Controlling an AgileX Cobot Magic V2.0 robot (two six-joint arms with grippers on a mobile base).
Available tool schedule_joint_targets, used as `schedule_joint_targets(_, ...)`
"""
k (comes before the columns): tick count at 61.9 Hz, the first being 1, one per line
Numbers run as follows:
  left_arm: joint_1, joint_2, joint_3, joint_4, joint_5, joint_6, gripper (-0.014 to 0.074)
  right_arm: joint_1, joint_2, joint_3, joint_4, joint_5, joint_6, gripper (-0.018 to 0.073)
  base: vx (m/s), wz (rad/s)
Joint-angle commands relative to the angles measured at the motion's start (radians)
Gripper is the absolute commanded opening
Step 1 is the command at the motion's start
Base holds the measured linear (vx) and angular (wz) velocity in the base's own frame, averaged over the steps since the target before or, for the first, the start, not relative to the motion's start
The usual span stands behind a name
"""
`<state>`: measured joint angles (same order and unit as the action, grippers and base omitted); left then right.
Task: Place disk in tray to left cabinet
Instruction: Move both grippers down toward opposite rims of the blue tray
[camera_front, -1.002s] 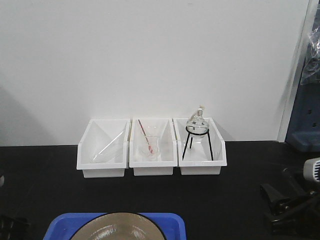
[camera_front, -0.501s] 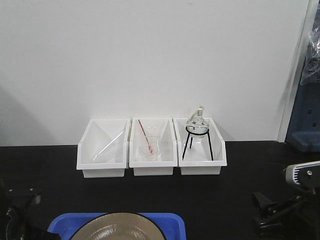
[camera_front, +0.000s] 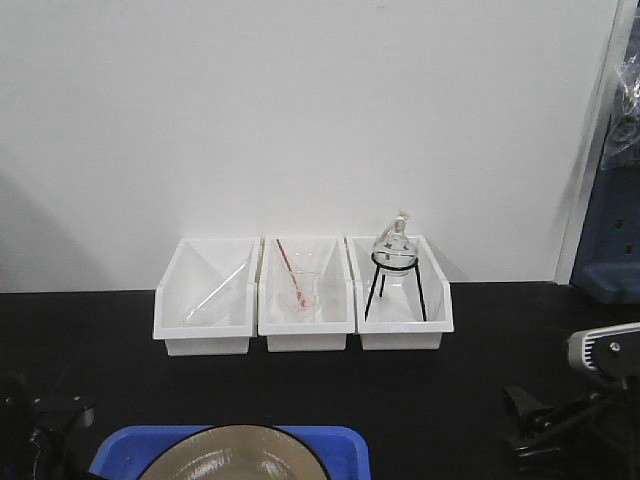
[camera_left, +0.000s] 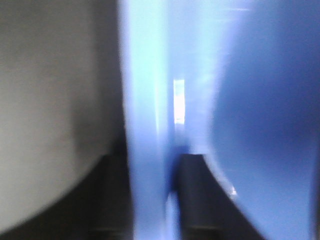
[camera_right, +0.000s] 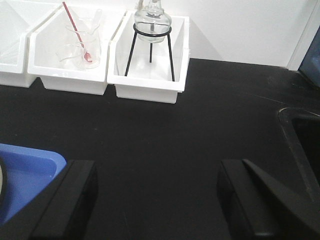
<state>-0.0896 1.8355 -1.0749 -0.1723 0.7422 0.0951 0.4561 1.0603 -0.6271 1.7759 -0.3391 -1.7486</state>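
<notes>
the disk (camera_front: 235, 462) lies in the tray (camera_front: 350, 440) at 6 o'clock on the worktop (camera_front: 420, 390). left end effector (camera_front: 45, 440) is at its 9 o'clock rim, grip unclear; right end effector (camera_right: 157, 192) gapes wide at 3 o'clock, apart. likely grasping: right must reach the rim next.

I count three white bins (camera_front: 305, 338) ahead of my right gripper (camera_right: 157, 197), and one blue tray (camera_front: 115, 455) with one disk (camera_front: 235, 462) to its left. In the bins: one flask (camera_front: 393, 248), one tripod stand (camera_front: 379, 292), one beaker (camera_front: 300, 296), one red rod (camera_front: 284, 260).
</notes>
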Motion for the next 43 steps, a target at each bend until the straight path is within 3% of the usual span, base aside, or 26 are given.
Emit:
schedule_joint_targets(1, 0.002, -0.045, -0.026, 0.004, -0.027, -0.002, 0.0029, -0.003, -0.011, -0.028, 0.008, 0.005, 0.016, 0.0526, 0.00, 0.00)
schedule_joint_targets(7, 0.002, -0.045, -0.026, 0.004, -0.031, -0.002, -0.0009, -0.003, 0.001, -0.028, 0.008, 0.013, 0.131, 0.0512, 0.00, 0.00)
schedule_joint_targets(15, 0.002, -0.045, -0.026, 0.004, -0.031, -0.002, -0.0007, -0.005, 0.025, -0.028, 0.008, 0.174, 0.424, 0.0485, 0.00, 0.00)
schedule_joint_targets(20, 0.002, -0.045, -0.026, 0.004, -0.030, -0.002, -0.0006, -0.034, 0.053, -0.034, 0.005, 0.446, 0.620, 0.0465, 0.00, 0.00)
schedule_joint_targets(27, 0.002, -0.045, -0.026, 0.004, -0.024, -0.002, -0.0006, -0.132, 0.129, -0.086, -0.096, 0.863, 0.753, 0.0456, 0.00, 0.00)
schedule_joint_targets(31, 0.002, -0.045, -0.026, 0.004, -0.019, -0.002, -0.0006, -0.227, 0.182, -0.158, -0.263, 1.024, 0.803, 0.0456, 0.00, 0.00)
schedule_joint_targets(35, 0.002, -0.045, -0.026, 0.004, -0.015, -0.002, -0.0006, -0.285, 0.216, -0.234, -0.497, 1.047, 0.894, 0.0452, 0.00, 0.00)
schedule_joint_targets(43, 0.002, -0.045, -0.026, 0.002, -0.011, -0.002, -0.0006, -0.342, 0.284, -0.354, -1.046, 1.004, 1.289, 0.0419, 0.00, 0.00)
